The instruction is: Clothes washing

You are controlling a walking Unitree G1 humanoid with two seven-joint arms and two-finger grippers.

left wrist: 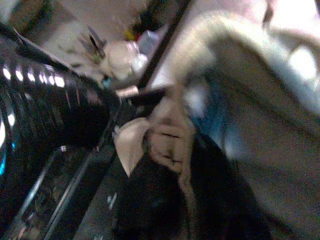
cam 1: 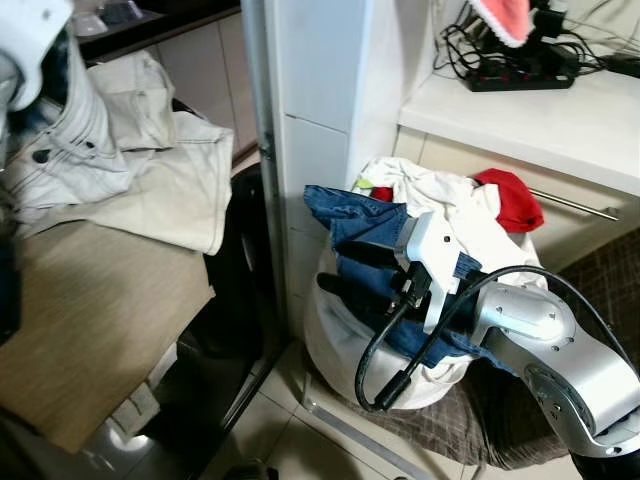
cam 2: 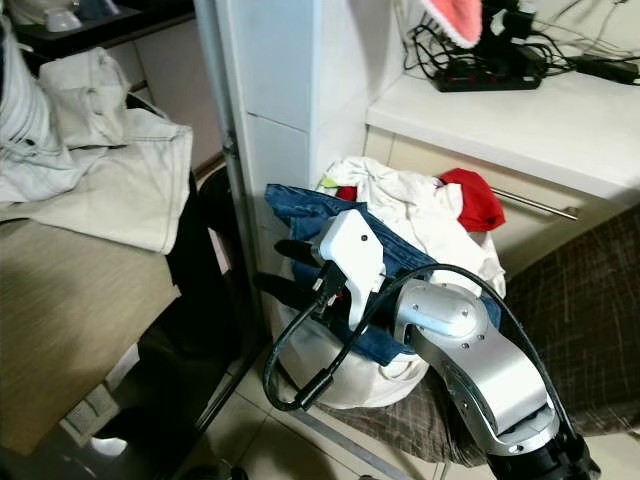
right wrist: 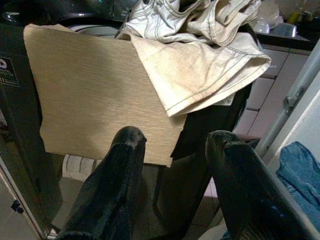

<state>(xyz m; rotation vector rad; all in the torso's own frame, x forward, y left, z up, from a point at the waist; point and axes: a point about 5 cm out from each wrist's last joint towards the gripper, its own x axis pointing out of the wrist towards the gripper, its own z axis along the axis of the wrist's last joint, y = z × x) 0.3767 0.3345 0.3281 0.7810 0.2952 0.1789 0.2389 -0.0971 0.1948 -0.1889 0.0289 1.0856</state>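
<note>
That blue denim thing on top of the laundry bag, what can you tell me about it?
The blue denim garment, likely jeans, lies crumpled over the front of the full white laundry bag, with one end hanging down the bag's front. Its seams are stitched in lighter thread. White clothes and a red garment are piled behind it. The robot's right claw, black fingers spread apart, sits just at its edge, not gripping it.

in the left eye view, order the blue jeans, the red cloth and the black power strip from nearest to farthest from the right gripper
From the right gripper:
1. Blue jeans, right beside the fingers, atop the laundry bag.
2. Red cloth, on the bag's far right side.
3. Black power strip, up on the white counter.
</note>
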